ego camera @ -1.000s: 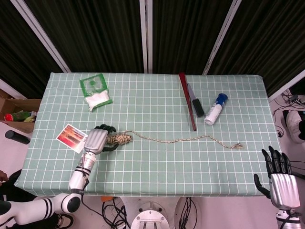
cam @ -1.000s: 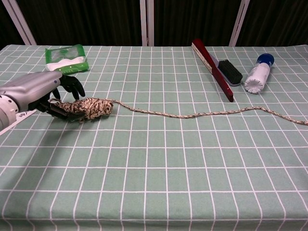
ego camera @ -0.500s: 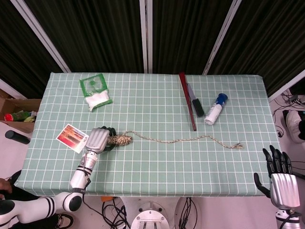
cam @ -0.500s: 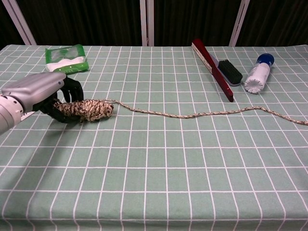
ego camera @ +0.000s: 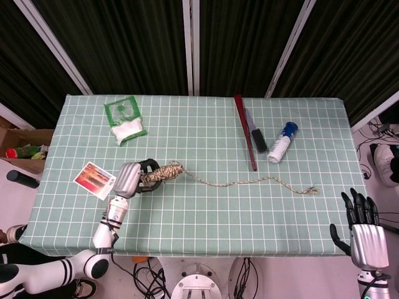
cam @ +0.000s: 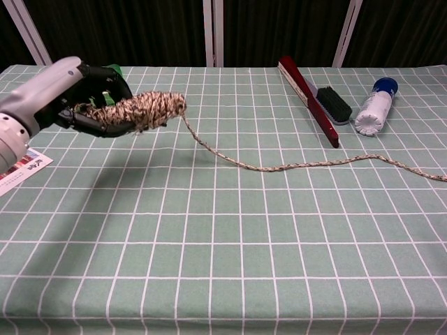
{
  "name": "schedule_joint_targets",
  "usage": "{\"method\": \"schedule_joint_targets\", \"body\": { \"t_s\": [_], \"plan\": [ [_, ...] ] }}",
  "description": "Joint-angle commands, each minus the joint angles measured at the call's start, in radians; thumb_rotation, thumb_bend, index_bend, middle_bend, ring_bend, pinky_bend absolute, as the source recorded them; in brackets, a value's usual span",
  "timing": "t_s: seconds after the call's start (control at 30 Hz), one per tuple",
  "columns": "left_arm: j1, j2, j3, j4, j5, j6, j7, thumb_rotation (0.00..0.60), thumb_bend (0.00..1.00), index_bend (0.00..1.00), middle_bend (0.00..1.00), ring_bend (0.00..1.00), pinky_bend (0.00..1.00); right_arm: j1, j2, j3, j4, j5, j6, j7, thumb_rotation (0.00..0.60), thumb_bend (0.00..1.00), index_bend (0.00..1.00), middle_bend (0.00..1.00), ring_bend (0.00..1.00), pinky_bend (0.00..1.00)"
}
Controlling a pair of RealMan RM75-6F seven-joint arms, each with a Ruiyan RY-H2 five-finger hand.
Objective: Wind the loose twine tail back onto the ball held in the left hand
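Note:
My left hand (ego camera: 128,179) (cam: 66,94) grips the ball of twine (ego camera: 163,172) (cam: 143,111) by its near end and holds it above the green checked table (ego camera: 199,215). The loose twine tail (ego camera: 249,181) (cam: 293,166) drops from the ball's free end and snakes rightward across the cloth to a frayed tip (ego camera: 312,190). My right hand (ego camera: 365,230) hangs off the table's front right corner with its fingers spread and nothing in it; the chest view does not show it.
A red ruler (ego camera: 244,131) (cam: 309,99), a black brush (ego camera: 257,138) (cam: 334,103) and a white bottle with a blue cap (ego camera: 282,142) (cam: 371,106) lie at the back right. A green packet (ego camera: 124,119) sits back left, a printed card (ego camera: 95,179) at the left.
My left hand has closed on the ball and lifted it off the cloth, drawing the near part of the tail up with it. The right hand has barely moved.

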Motion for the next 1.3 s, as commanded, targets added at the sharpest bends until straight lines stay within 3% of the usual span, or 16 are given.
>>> {"method": "schedule_joint_targets", "body": {
  "t_s": [0.03,0.23,0.5,0.77,0.93,1.3],
  "plan": [
    [0.009,0.038,-0.011,-0.070,0.101,0.049,-0.236,0.600,0.42,0.75,0.72,0.64,0.76,0.013,-0.010,0.019,0.013,0.042,-0.032,-0.001,0.600,0.37,0.02,0.04,0.00,0.02],
    [0.004,0.058,-0.004,-0.113,0.142,0.068,-0.257,0.600,0.42,0.75,0.72,0.64,0.76,0.095,-0.048,0.070,0.065,0.169,-0.203,-0.026,0.600,0.36,0.10,0.02,0.00,0.02],
    [-0.003,0.056,0.003,-0.122,0.142,0.060,-0.228,0.600,0.42,0.75,0.72,0.64,0.76,0.235,-0.109,0.134,0.129,0.319,-0.426,-0.149,0.600,0.31,0.17,0.01,0.00,0.00],
    [-0.008,0.055,-0.001,-0.114,0.125,0.047,-0.242,0.600,0.42,0.75,0.72,0.64,0.76,0.318,-0.169,0.170,0.192,0.408,-0.517,-0.202,0.600,0.30,0.25,0.01,0.00,0.00],
    [-0.010,0.059,-0.006,-0.111,0.108,0.036,-0.258,0.600,0.42,0.75,0.72,0.64,0.76,0.343,-0.173,0.156,0.210,0.435,-0.557,-0.217,0.600,0.30,0.32,0.01,0.00,0.00],
    [-0.010,0.052,-0.003,-0.093,0.099,0.029,-0.288,0.600,0.42,0.75,0.72,0.64,0.76,0.372,-0.216,0.145,0.295,0.485,-0.569,-0.259,0.600,0.31,0.38,0.02,0.00,0.00]
  ]
}}
